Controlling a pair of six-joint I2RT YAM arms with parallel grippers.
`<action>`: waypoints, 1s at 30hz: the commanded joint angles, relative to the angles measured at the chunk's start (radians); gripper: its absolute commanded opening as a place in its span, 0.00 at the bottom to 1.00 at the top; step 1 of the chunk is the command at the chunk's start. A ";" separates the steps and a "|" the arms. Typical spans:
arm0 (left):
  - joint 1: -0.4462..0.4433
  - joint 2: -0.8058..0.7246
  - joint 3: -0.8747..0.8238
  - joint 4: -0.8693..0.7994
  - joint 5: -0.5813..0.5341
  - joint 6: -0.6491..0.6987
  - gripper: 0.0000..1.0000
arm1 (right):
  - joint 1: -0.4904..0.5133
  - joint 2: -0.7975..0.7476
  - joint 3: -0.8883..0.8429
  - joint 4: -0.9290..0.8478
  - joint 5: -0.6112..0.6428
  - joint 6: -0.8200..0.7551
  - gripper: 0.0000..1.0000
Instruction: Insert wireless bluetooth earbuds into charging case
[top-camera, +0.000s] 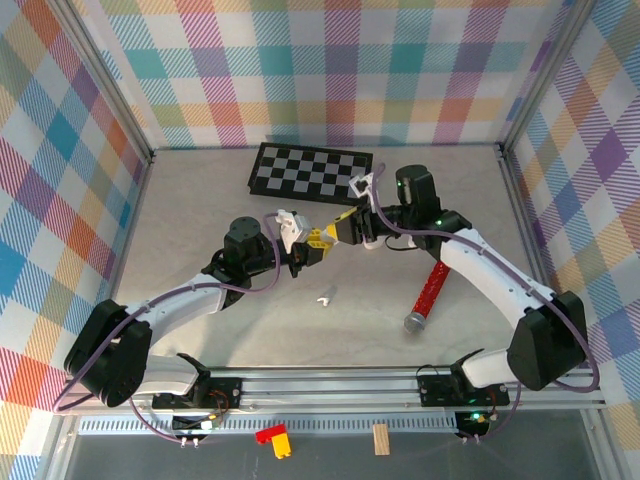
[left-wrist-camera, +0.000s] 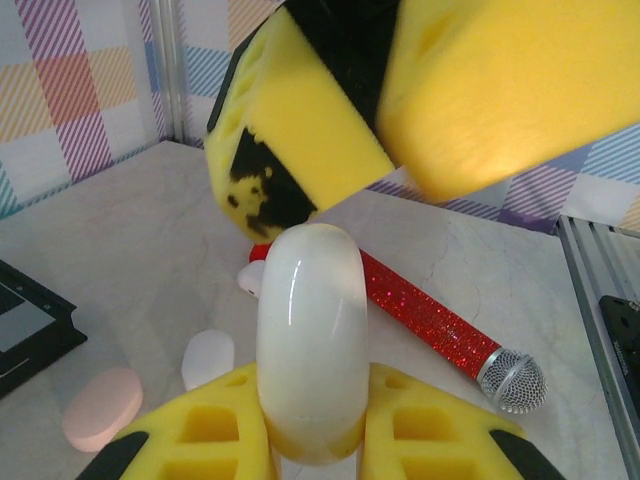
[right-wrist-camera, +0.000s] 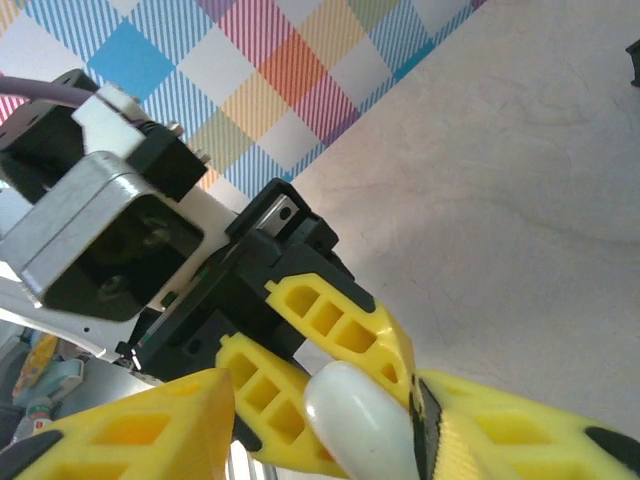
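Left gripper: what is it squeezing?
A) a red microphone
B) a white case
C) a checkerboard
B: the left gripper is shut on the white case, while the microphone lies on the table behind it.

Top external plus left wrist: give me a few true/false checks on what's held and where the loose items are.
1. The left gripper is shut on a white charging case. True.
2. The red microphone is lifted off the table. False: it lies flat on the table, right of centre.
3. A white earbud lies loose on the table, nearer the grippers than the arm bases. True.
4. The checkerboard sits at the near edge by the arm bases. False: it is at the far side, by the back wall.
5. A pink case rests on the table. True.
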 joint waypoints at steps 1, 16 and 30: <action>0.001 0.003 0.029 -0.004 0.027 -0.020 0.00 | 0.001 -0.044 -0.028 0.060 0.014 -0.067 0.61; 0.050 0.042 0.152 -0.373 -0.266 -0.181 0.00 | -0.026 -0.074 -0.106 0.068 0.053 -0.117 0.74; 0.159 0.290 0.296 -0.713 -0.531 -0.372 0.00 | 0.089 -0.030 -0.123 0.100 0.225 -0.228 0.86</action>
